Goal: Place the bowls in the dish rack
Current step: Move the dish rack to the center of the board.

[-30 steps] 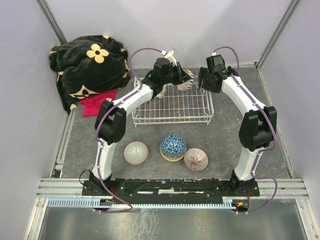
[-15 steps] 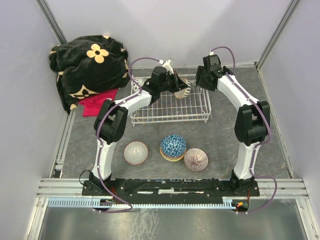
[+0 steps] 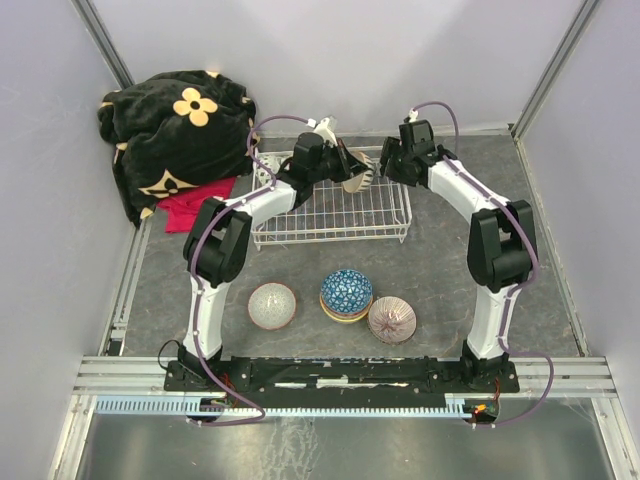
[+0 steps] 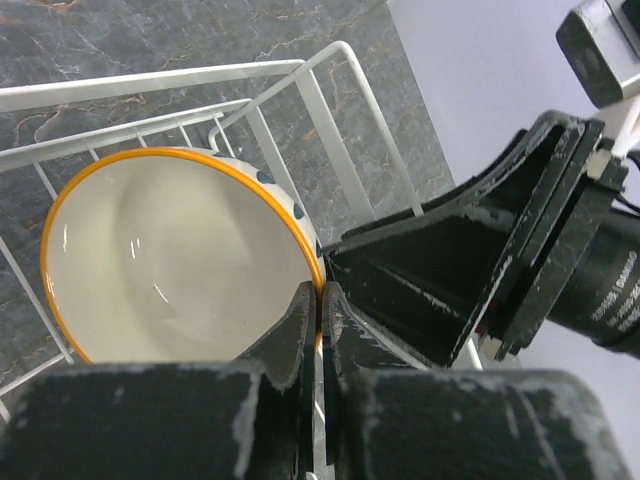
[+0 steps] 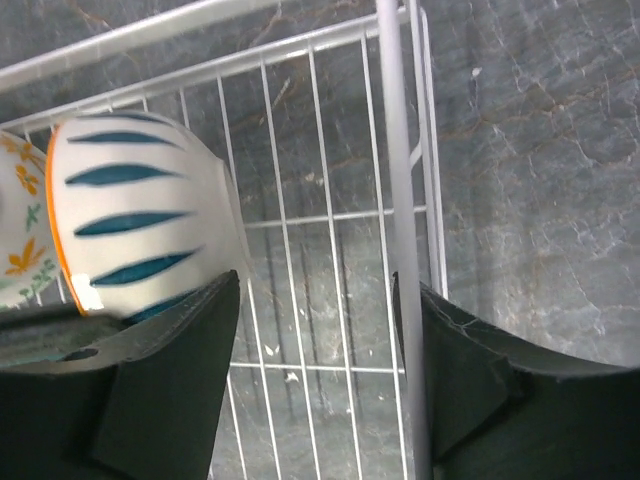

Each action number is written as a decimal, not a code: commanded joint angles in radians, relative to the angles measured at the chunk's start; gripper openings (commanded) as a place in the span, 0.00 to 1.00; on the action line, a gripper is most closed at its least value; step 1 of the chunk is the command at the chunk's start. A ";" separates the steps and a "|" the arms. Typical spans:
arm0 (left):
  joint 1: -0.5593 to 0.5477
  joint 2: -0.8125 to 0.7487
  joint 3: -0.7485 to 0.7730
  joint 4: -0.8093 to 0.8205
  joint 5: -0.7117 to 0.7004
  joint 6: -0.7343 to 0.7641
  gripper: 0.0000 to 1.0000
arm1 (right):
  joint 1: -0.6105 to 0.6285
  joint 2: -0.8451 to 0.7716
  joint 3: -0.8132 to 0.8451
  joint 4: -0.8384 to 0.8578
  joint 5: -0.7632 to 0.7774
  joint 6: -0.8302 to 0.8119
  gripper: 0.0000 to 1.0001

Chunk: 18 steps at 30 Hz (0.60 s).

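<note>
- The left gripper [image 4: 318,300] is pinched tight on the orange rim of a striped bowl [image 4: 170,260].
- The striped bowl is white inside and has blue-green stripes outside. It is tipped on its side.
- It hangs at the far right corner of the dish rack [image 3: 325,238], just inside the white wires. I cannot tell if it touches the rack.
- The right gripper [image 5: 315,285] is spread wide and holds nothing. The right side wire of the rack runs between its two fingers.
- One finger [image 5: 170,370] of the right gripper is just beside the striped bowl. I cannot tell if they touch.
- A flower bowl [image 5: 15,240] with little orange flowers peeks in next to the striped bowl.
- Three spots on the table [image 3: 440,290], near its front edge, have more bowls: a pink bowl [image 3: 272,305], a blue bowl [image 3: 346,291] and a purple bowl [image 3: 391,319].
- The blue bowl sits on top of a yellow bowl [image 3: 346,316].
- A black blanket [image 3: 175,125] with yellow flowers lies in the far left corner, with a red cloth [image 3: 195,208] under its edge.
</note>
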 commanded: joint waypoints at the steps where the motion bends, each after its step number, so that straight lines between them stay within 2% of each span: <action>1: 0.004 -0.096 0.004 0.060 0.028 -0.018 0.03 | 0.041 -0.100 -0.033 -0.013 0.071 -0.023 0.72; 5: 0.006 -0.119 0.006 0.043 0.021 -0.003 0.03 | 0.048 -0.157 -0.036 -0.059 0.141 -0.059 0.70; 9: 0.006 -0.137 0.007 0.029 0.020 0.000 0.03 | 0.068 -0.131 0.035 -0.166 0.224 -0.120 0.65; 14: 0.006 -0.152 0.011 0.021 0.028 -0.007 0.03 | 0.088 -0.092 0.086 -0.251 0.314 -0.177 0.63; 16: 0.006 -0.160 0.009 0.015 0.029 -0.008 0.03 | 0.089 -0.074 0.096 -0.282 0.337 -0.200 0.57; 18: 0.004 -0.168 0.003 0.014 0.027 -0.009 0.03 | 0.089 -0.064 0.097 -0.311 0.369 -0.214 0.46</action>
